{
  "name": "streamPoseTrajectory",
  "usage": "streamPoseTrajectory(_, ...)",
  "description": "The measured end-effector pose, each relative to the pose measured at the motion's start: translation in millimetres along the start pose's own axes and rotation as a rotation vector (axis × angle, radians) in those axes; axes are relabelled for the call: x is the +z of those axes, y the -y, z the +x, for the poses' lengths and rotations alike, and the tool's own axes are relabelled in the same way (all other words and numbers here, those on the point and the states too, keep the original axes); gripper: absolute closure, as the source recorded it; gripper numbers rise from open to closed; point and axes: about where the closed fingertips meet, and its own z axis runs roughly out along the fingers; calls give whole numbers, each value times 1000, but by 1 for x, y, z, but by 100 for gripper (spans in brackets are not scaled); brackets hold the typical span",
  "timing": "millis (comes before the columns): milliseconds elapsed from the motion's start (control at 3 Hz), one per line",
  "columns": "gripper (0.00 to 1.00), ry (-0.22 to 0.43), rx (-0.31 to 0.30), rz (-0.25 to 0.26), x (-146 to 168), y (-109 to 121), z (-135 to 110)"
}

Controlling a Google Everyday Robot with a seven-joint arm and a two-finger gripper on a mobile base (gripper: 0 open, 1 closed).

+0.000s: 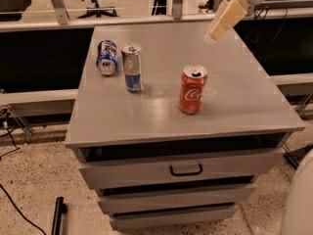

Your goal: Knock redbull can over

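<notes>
Near the far left corner of the gray surface (244, 97), a short blue can (106, 57) lies on its side with its top facing the front edge. Just to its right, close but with a narrow gap, the redbull can (132, 67) stands upright, slim and silver-and-blue, set in from the left edge. Further right, about midway between the side edges and nearer the front edge, a red Coca-Cola can (192, 89) stands upright with its tab opened, well apart from the other two. Above the far right part of the surface hangs the cream-coloured claw (215, 33), slanting down to the left and touching no can; whether it is released or clenched I cannot tell. Under the front edge are drawers, the top one with a dark handle (186, 170).
</notes>
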Motion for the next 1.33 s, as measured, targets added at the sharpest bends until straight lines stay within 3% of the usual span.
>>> streamPoseTrajectory(333, 0, 1, 1, -1, 0, 0, 0)
streamPoseTrajectory(667, 0, 136, 59, -18, 24, 4, -6)
streamPoseTrajectory(1000, 0, 389, 161, -50, 69, 13, -18)
streamPoseTrajectory(1333, 0, 519, 209, -76, 97, 19, -24)
